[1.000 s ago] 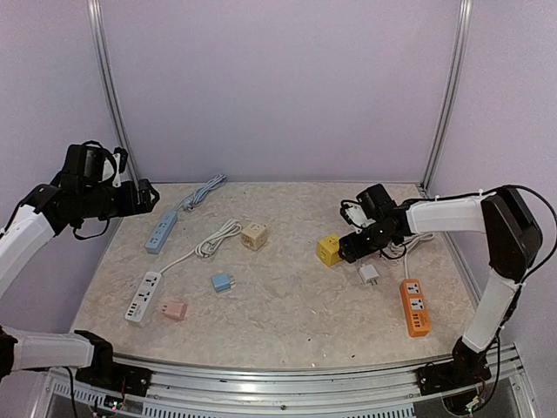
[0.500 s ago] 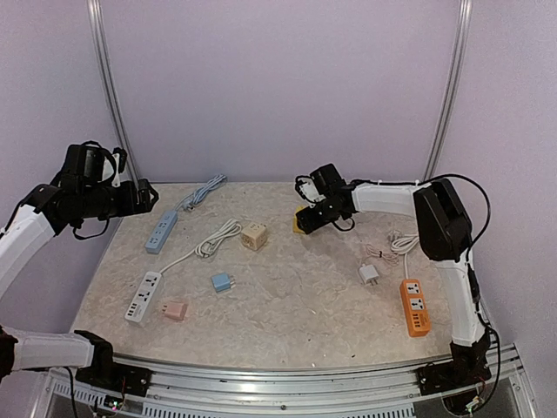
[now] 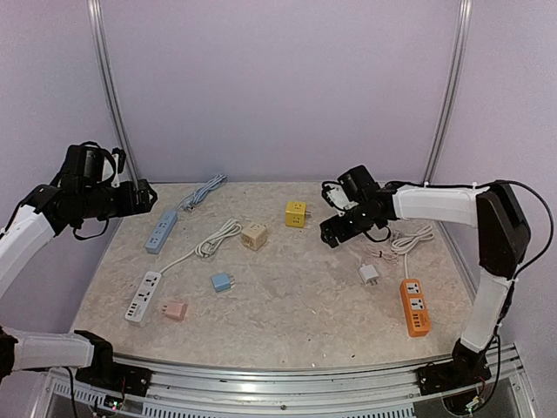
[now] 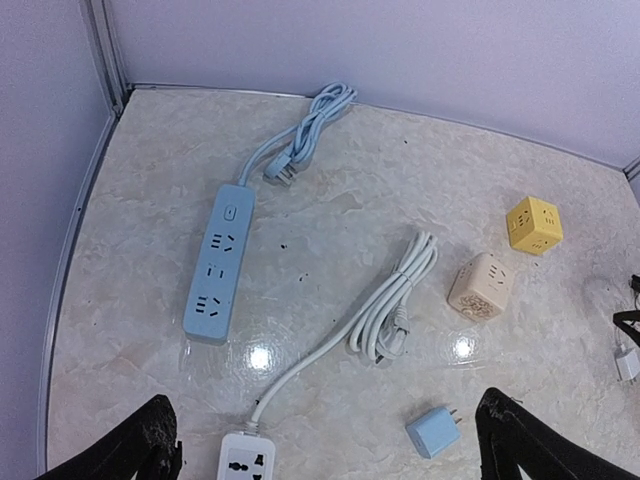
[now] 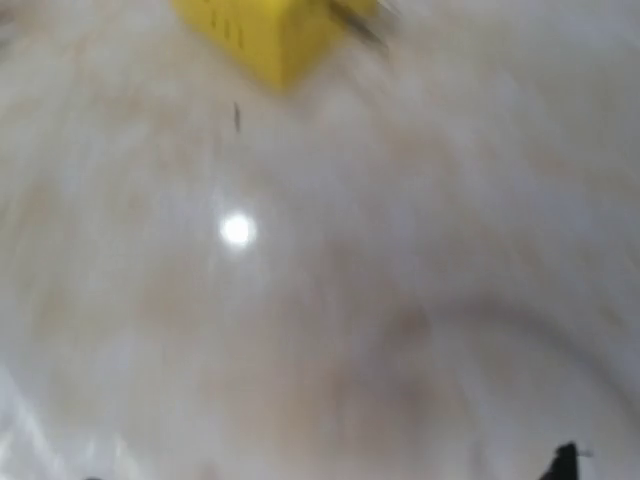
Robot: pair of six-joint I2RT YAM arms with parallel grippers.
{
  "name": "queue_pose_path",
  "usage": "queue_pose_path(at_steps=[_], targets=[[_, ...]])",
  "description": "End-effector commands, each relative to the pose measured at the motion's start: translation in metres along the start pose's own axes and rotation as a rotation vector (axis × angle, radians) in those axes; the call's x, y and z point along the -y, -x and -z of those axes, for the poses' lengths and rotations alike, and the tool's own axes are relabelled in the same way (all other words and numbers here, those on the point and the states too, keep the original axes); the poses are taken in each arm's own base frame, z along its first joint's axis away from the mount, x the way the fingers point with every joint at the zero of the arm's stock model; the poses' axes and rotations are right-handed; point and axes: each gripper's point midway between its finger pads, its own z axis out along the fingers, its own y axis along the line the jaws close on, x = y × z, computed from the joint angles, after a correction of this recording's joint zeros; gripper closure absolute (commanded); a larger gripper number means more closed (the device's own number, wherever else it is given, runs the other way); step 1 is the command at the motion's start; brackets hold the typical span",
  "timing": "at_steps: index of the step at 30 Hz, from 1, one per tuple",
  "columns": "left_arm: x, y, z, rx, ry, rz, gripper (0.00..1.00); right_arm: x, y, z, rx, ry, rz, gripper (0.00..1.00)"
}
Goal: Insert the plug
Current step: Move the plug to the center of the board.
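Observation:
A yellow socket cube (image 3: 296,213) stands on the table at the back centre, apart from everything; the blurred right wrist view shows the yellow socket cube (image 5: 270,40) at its top edge. My right gripper (image 3: 332,233) hovers just right of it, open and empty. A white plug (image 3: 369,274) with a coiled cord (image 3: 402,242) lies near the orange power strip (image 3: 415,306). My left gripper (image 3: 144,195) hangs high at the far left, open, its fingers (image 4: 130,450) wide apart over the table. A beige socket cube (image 3: 254,236) sits left of the yellow one.
A blue power strip (image 4: 218,265), a white power strip (image 4: 247,462) with a bundled cable (image 4: 395,300), a blue adapter (image 4: 433,432) and a pink adapter (image 3: 175,310) lie on the left half. Metal frame posts stand at the back corners.
My right gripper carried the yellow cube from the right side to the back centre, let it go and drew back to the right. The left arm stayed still.

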Motion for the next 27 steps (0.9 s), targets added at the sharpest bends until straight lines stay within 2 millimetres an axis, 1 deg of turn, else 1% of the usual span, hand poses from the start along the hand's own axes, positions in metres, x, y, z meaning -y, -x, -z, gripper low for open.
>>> queue_pose_path(at_steps=[1,2,3,5,8,11,13,15,18,24,27], targets=[[0.000,0.000,0.001,0.006,-0.008,0.003,0.01,0.005,-0.040,0.051,-0.011,-0.022,-0.111,0.09],[0.000,0.001,0.000,0.007,-0.008,0.005,0.01,0.005,-0.051,0.059,-0.016,-0.023,-0.129,0.09],[0.001,0.000,0.001,0.006,-0.009,0.005,0.01,0.005,-0.057,0.068,-0.006,-0.022,-0.149,0.09],[0.001,0.000,0.000,0.004,-0.010,0.005,0.01,0.010,-0.072,0.079,-0.006,-0.039,-0.174,0.10],[0.001,0.001,0.000,0.002,-0.012,0.007,0.01,0.019,-0.085,0.084,-0.023,-0.094,-0.185,0.11],[0.001,0.000,-0.001,-0.002,-0.008,0.009,0.01,0.022,-0.096,0.077,-0.062,-0.121,-0.185,0.12],[0.000,0.000,-0.001,-0.002,-0.002,0.008,0.01,0.028,-0.109,0.068,-0.111,-0.160,-0.189,0.12],[-0.001,-0.001,0.000,0.001,0.004,0.005,0.01,0.028,-0.119,0.059,-0.146,-0.167,-0.192,0.13],[-0.001,0.000,0.002,0.008,0.008,-0.002,0.01,0.021,-0.133,0.048,-0.178,-0.139,-0.198,0.16],[-0.001,0.000,0.001,0.005,0.010,-0.002,0.01,0.017,-0.148,0.034,-0.216,-0.126,-0.211,0.21],[-0.002,0.000,0.001,0.006,0.012,-0.004,0.01,0.016,-0.155,0.028,-0.225,-0.116,-0.215,0.21]])
